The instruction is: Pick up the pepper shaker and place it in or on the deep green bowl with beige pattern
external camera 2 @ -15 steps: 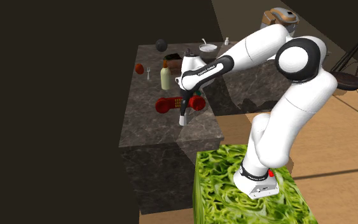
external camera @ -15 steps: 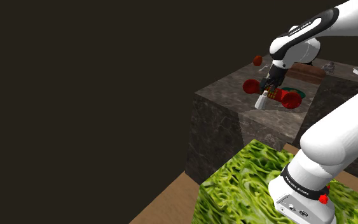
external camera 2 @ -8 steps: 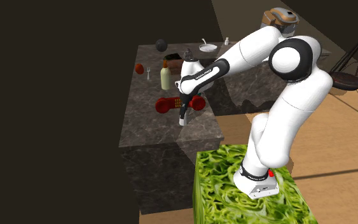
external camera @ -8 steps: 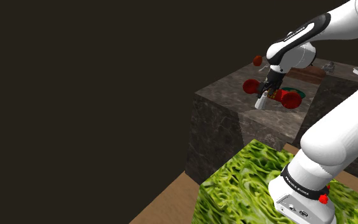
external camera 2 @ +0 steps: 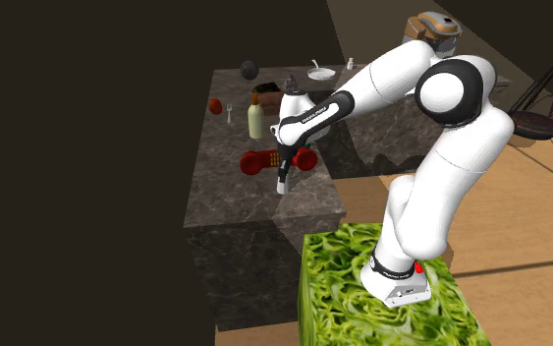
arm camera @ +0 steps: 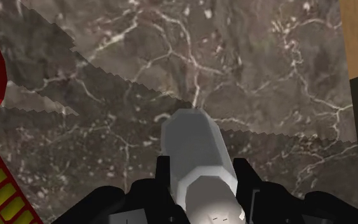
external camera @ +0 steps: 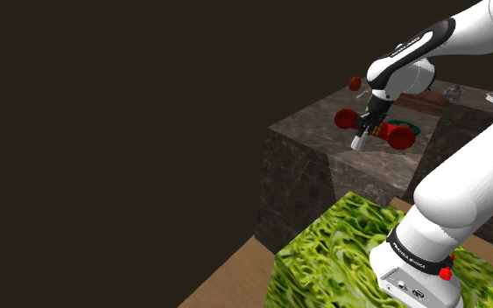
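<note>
A pale grey pepper shaker (arm camera: 193,149) stands on the dark marble counter (arm camera: 107,76) near its front edge. My black gripper (arm camera: 199,175) is shut on it, one finger (arm camera: 163,175) clasping each side. From the shoulder view the shaker (external camera: 358,142) pokes out below the gripper (external camera: 363,131), and the deep green bowl (external camera: 408,126) sits just behind, partly hidden by a red telephone handset (external camera: 399,136). The second exterior view has the gripper (external camera 2: 284,177) over the shaker (external camera 2: 282,186) by the handset (external camera 2: 256,162).
Farther back on the counter (external camera 2: 235,201) stand a pale bottle (external camera 2: 255,120), a red fruit (external camera 2: 215,105), a dark ball (external camera 2: 248,69) and a white bowl (external camera 2: 320,73). The counter drops off close beside the shaker. My stand (external camera 2: 382,315) has a leafy green surface.
The gripper lowered slightly around the shaker, then its fingers closed on it. The shaker still rests on the counter.
</note>
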Tool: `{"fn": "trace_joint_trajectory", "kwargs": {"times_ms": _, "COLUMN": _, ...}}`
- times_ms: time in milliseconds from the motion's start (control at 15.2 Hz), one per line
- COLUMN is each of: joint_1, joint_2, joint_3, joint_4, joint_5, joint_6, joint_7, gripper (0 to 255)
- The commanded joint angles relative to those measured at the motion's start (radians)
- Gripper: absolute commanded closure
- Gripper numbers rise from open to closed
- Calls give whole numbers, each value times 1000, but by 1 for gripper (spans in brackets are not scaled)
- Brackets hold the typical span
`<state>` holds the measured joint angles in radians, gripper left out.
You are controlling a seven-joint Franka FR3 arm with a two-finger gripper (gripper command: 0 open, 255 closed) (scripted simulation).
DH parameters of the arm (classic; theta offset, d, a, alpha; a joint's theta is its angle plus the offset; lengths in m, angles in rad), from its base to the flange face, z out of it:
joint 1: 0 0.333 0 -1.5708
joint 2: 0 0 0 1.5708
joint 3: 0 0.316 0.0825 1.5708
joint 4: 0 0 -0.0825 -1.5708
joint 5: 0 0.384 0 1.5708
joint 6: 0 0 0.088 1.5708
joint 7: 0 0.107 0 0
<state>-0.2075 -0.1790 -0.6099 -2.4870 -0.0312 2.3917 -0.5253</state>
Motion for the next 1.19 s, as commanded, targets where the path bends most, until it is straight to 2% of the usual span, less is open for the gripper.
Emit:
{"fn": "trace_joint_trajectory", "kwargs": {"times_ms": 0, "joint_1": 0, "joint_2": 0, "joint_3": 0, "joint_4": 0, "joint_5": 0, "joint_6": 0, "joint_7": 0, "gripper": 255}}
{"fn": "trace_joint_trajectory", "kwargs": {"times_ms": 330, "joint_1": 0, "joint_2": 0, "joint_3": 0, "joint_4": 0, "joint_5": 0, "joint_6": 0, "joint_7": 0, "gripper": 255}}
{"fn": "trace_joint_trajectory", "kwargs": {"times_ms": 1122, "joint_1": -21, "joint_2": -110, "joint_3": 39, "joint_4": 80, "joint_5": -63, "joint_6": -178, "joint_7": 60, "gripper": 255}}
